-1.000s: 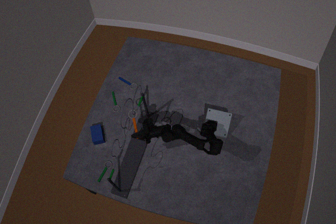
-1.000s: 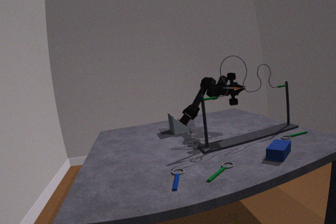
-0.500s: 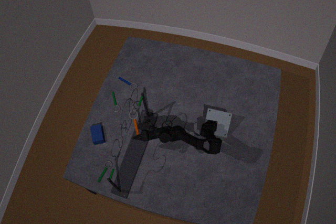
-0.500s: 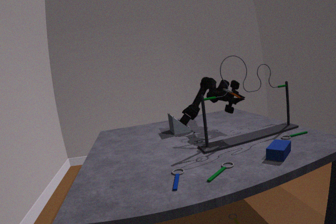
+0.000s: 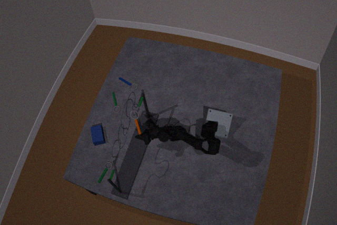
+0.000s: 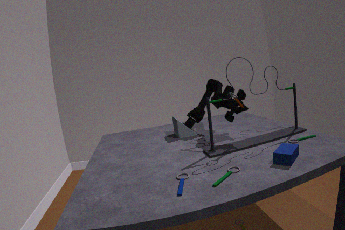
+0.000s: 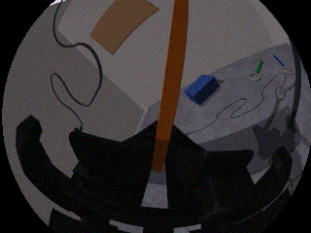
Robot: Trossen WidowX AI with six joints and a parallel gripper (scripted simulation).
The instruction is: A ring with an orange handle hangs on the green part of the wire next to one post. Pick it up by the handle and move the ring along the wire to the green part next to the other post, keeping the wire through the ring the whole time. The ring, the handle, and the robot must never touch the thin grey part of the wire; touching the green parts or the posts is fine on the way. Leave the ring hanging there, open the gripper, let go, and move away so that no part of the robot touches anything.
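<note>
My gripper (image 5: 138, 136) (image 6: 244, 108) (image 7: 162, 124) is shut on the orange handle (image 5: 138, 125) (image 6: 238, 102) (image 7: 172, 73), high above the table. The ring (image 5: 130, 115) is at the handle's far end, beside the grey wire just past the green part (image 5: 140, 101) (image 6: 215, 100) at one post (image 6: 209, 124); it seems to be around the wire. Whether they touch cannot be told. The ring is out of sight in the wrist view. The wire (image 6: 239, 57) (image 7: 101, 73) loops on to the other green part (image 5: 111, 174) (image 6: 289, 88) at the other post (image 6: 295, 107).
A dark base (image 5: 130, 162) (image 6: 256, 140) bears both posts. A blue block (image 5: 97, 134) (image 6: 285, 154) (image 7: 201, 88), a blue-handled ring (image 5: 125, 81) (image 6: 181, 186) and two green-handled rings (image 5: 114, 98) (image 5: 102, 175) (image 6: 222, 178) (image 6: 306, 137) lie on the table.
</note>
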